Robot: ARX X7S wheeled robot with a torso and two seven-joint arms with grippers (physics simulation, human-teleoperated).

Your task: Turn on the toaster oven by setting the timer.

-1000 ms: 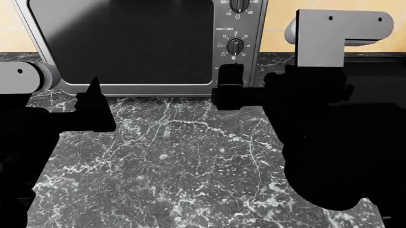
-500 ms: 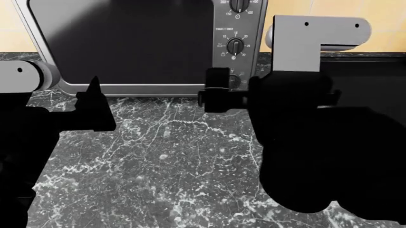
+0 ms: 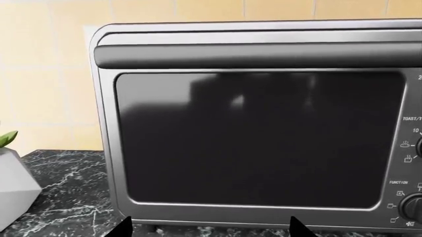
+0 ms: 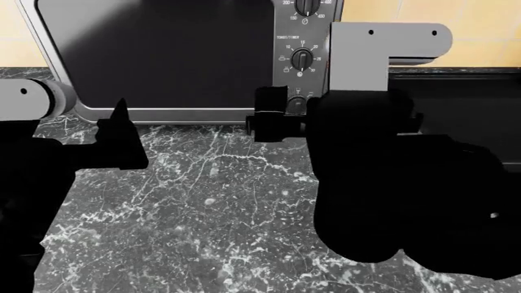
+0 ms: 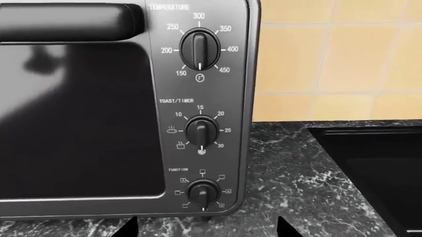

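The silver toaster oven [image 4: 49,73] stands at the back of the counter, dark glass door facing me. Its knob strip shows in the right wrist view: temperature knob [image 5: 199,49], toast/timer knob [image 5: 200,132] with its pointer at the bottom mark, and function knob [image 5: 203,192]. The timer knob also shows in the head view [image 4: 302,59]. My right gripper [image 5: 206,229] is open and empty, a short way in front of the knob strip, below the timer knob; in the head view [image 4: 273,104] it partly covers the function knob. My left gripper [image 3: 209,229] is open and empty, facing the oven door [image 3: 260,138].
The black marble counter [image 4: 219,201] runs under both arms. A white faceted planter [image 3: 13,187] with a green leaf stands left of the oven. A black recessed surface [image 5: 376,168] lies right of the oven. Yellow tiled wall [image 5: 329,54] behind.
My right arm has moved left, bringing its gripper from the oven's right edge to in front of the knob strip. The left arm has not moved.
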